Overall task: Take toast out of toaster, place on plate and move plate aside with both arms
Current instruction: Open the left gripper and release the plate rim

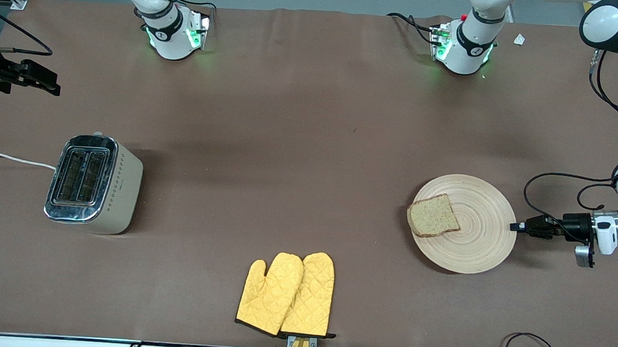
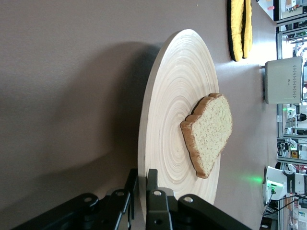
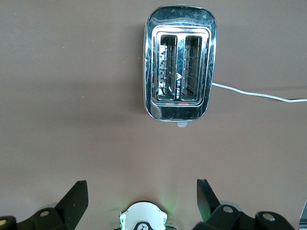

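Yellow oven mitts (image 1: 286, 294) nearest the front camera. Farther back, toast (image 1: 433, 215) on the plate (image 1: 476, 248), toward the left arm's end; left gripper (image 1: 515, 227) clamped on the plate's rim. Right gripper (image 3: 139, 196) spread apart, waiting over the toaster (image 1: 94, 183).

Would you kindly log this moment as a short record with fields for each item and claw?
toast: lying on the plate, at the side toward the right arm's end
plate: flat on the table, rim pinched by left claw
left claw: shut on the plate's rim, at table height
right claw: open, waiting above the table near the toaster
toaster: both slots empty
mitts: at the table's edge nearest the camera
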{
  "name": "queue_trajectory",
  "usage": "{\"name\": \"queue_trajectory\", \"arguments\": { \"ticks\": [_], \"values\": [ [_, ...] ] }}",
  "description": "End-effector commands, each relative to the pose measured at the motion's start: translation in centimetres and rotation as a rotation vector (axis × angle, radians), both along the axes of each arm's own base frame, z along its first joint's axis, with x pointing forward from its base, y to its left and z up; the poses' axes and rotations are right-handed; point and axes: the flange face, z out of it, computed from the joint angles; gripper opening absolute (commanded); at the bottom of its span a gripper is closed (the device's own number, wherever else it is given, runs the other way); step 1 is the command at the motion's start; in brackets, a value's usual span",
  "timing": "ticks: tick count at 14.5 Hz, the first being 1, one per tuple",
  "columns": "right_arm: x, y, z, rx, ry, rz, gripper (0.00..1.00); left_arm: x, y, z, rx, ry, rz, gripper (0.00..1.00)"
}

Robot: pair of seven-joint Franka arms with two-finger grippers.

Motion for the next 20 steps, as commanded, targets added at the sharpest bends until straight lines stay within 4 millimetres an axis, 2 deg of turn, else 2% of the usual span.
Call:
{"name": "queue_trajectory", "arguments": {
  "ticks": [1,3,6,8,11,12,14,17,19,20],
  "values": [
    [-0.8,0.2,0.4,-0.009,-0.008,0.009,1.00,0.5,0.4,0.8,0.003,0.055,0.076,1.00],
    [-0.8,0.2,0.4,-0.008,-0.008,0.009,1.00,1.5,1.0,2.8,0.024,0.040,0.097,1.00],
    [-0.8,0.3,0.4,-0.008,-0.009,0.010,1.00,2.4,1.5,7.5,0.088,0.031,0.108,1.00],
    [-0.8,0.3,0.4,-0.008,-0.008,0.010,1.00,2.9,0.5,12.8,0.170,0.046,0.130,1.00],
    [-0.8,0.2,0.4,-0.008,-0.008,0.009,1.00,3.5,-5.4,23.0,0.372,0.072,0.150,1.00],
    [-0.8,0.2,0.4,-0.008,-0.008,0.009,1.00,3.4,-7.6,25.3,0.444,0.072,0.152,1.00],
    [-0.8,0.2,0.4,-0.008,-0.009,0.009,1.00,3.3,-12.5,29.2,0.551,0.061,0.153,1.00],
    [-0.8,0.3,0.4,-0.008,-0.009,0.009,1.00,1.1,-22.1,35.3,0.749,0.095,0.211,1.00],
    [-0.8,0.3,0.4,-0.008,-0.009,0.009,1.00,-0.8,-25.6,38.2,0.813,0.116,0.269,1.00],
    [-0.8,0.3,0.4,-0.008,-0.009,0.009,1.00,-1.6,-26.6,39.6,0.818,0.104,0.268,1.00]
  ]
}}
